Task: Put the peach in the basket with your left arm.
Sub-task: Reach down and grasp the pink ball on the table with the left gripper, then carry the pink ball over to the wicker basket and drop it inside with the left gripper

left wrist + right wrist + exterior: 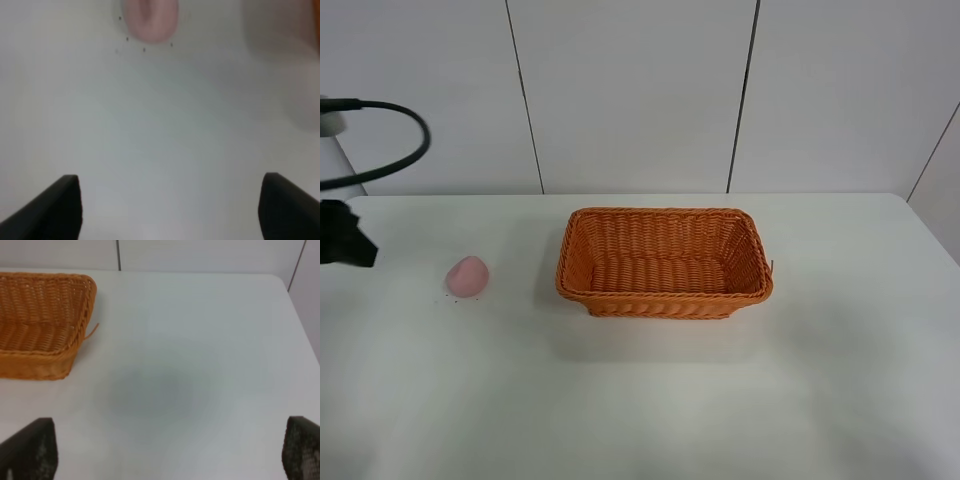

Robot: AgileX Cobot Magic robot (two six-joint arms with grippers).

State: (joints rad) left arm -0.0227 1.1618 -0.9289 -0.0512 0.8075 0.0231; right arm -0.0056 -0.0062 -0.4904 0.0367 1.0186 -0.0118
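Left arm black, angular; looping black cable; left end effector fingers black, wedge-shaped.

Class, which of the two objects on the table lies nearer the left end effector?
The small pink peach; the orange basket sits farther away.

Left arm at far left edge; left fingers spread wide, empty; right fingers likewise.

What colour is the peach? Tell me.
The peach is pale pink, clearest in the exterior high view.
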